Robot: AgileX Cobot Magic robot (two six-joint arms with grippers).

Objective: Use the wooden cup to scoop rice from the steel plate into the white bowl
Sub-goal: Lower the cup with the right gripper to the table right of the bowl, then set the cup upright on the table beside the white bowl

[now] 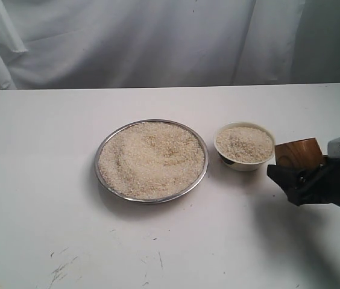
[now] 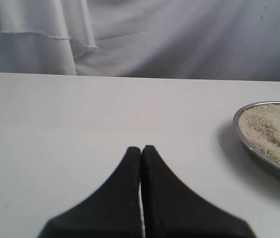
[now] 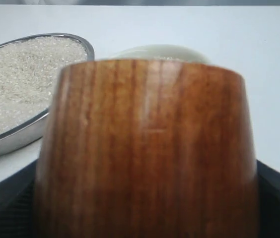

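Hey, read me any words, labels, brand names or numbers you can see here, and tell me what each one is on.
There is no readable text in any of the three views.
The steel plate, white bowl and wooden cup are plain, with no label, brand or number.
The table has only dark scuff marks, which are not writing.

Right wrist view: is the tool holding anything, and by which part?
Yes. The right tool grips the wooden cup around its lower body, clamped from opposite sides. The left tool is closed and holds nothing.
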